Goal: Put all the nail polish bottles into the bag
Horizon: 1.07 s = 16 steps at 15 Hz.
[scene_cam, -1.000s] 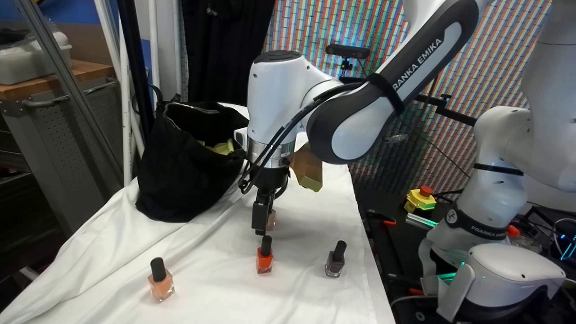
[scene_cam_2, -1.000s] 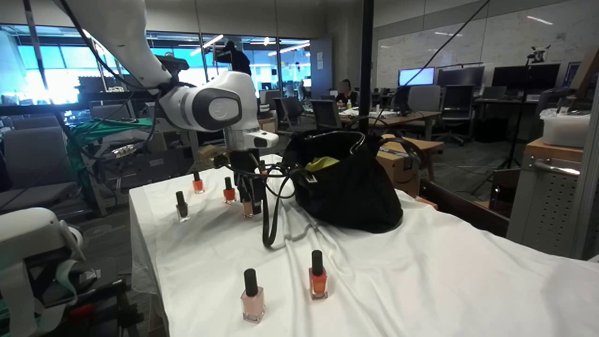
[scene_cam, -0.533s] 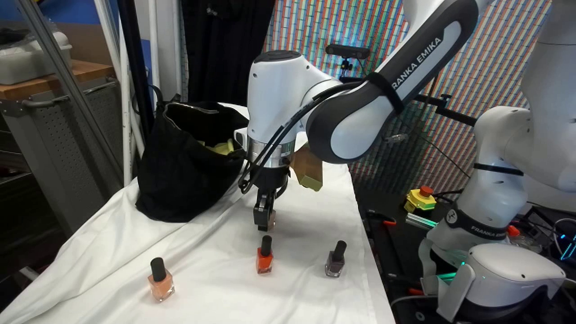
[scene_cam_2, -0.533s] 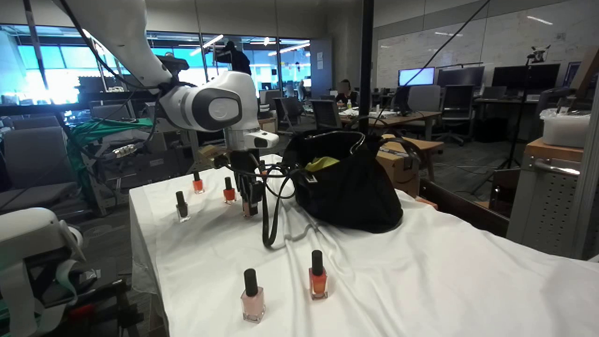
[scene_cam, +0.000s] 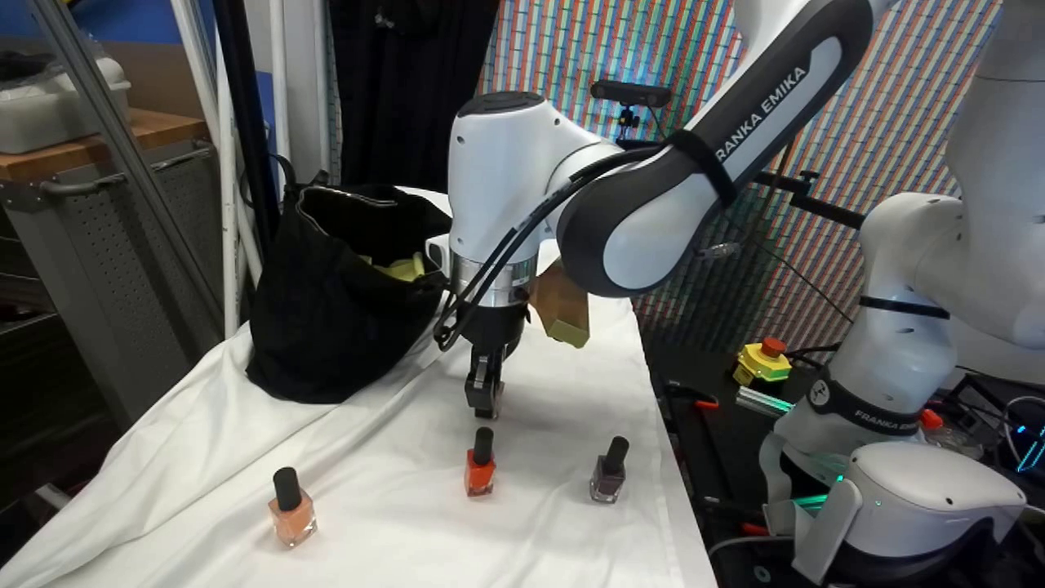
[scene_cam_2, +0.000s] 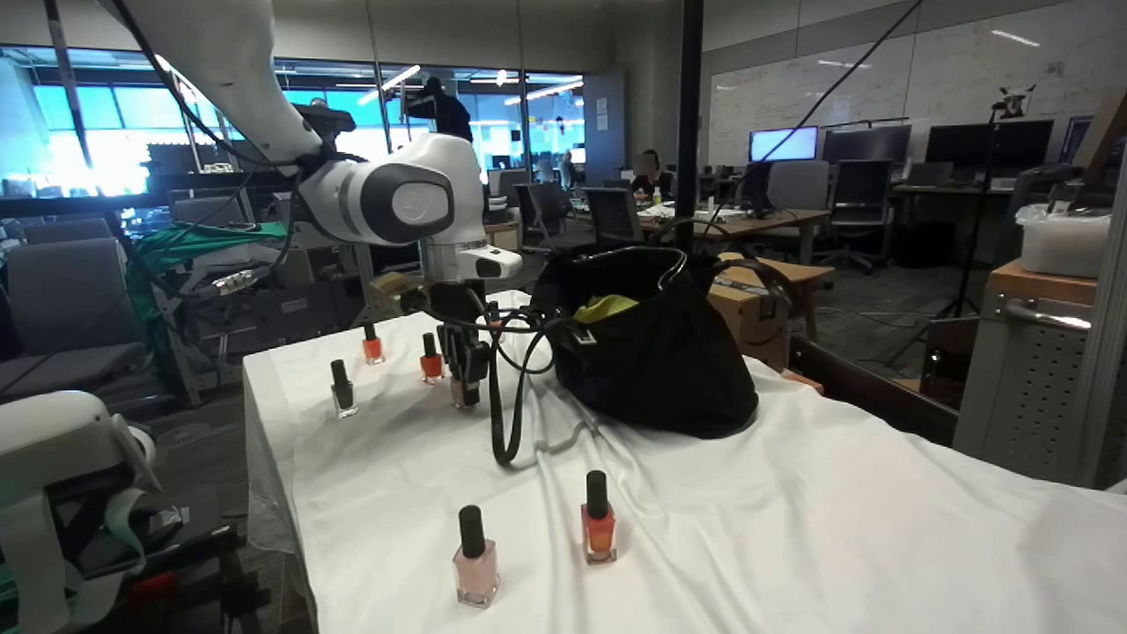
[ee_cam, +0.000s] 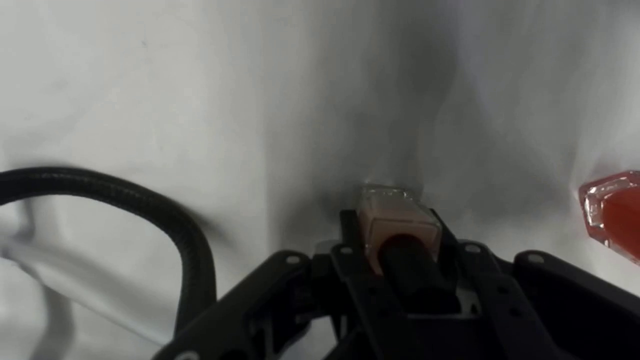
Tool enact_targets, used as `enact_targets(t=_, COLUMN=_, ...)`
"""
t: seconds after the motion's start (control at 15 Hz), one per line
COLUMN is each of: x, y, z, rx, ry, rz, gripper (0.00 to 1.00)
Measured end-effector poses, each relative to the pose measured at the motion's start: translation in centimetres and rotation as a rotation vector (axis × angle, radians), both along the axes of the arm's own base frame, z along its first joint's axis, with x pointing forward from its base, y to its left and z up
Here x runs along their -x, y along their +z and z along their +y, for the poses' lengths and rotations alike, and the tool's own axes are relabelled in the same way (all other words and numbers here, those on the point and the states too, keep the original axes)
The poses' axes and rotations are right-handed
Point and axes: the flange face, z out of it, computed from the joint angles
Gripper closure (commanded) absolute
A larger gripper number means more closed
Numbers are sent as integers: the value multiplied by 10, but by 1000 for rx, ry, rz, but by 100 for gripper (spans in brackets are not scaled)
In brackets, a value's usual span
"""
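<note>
One pinkish bottle gripped by the tool

The tool hangs straight down from the white arm over the white-draped bench. Its two fingers pinch the pinkish bottle, one on each side of the glass, with the bottle's black cap standing up between them. Whether the bottle's base touches the bench is too small to tell.

Near the tool, in both exterior views, sits the black bag, upright, its top wide open and yellowish-green lining showing inside. One of its handles droops in a loop next to the tool; the wrist view has a black strap curving near the fingers, clear of their tips.

Six more bottles stand upright around the tool. The red bottle is closest to it, cut by the edge of the wrist view. The dark grey bottle stands farther from the tool, the peach bottle well apart from it. In an exterior view, an orange-red bottle stands behind the tool, off to one side and farther away than the red one. In front of the tool in that same view, a pale pink bottle and an orange bottle stand near each other, both well apart from the tool.
</note>
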Motion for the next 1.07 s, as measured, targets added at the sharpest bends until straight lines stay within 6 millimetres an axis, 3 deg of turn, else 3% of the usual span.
enact_targets(t=0.4, x=4, y=15, z=6, rx=34, ry=1, rz=55, gripper=83)
enact_targets(t=0.8, x=-5, y=79, z=1, rx=65, ry=-4, rz=40, gripper=83)
enact_targets(t=1.07, x=-21, y=125, z=-17, rx=72, ry=-34, rz=-11, gripper=83)
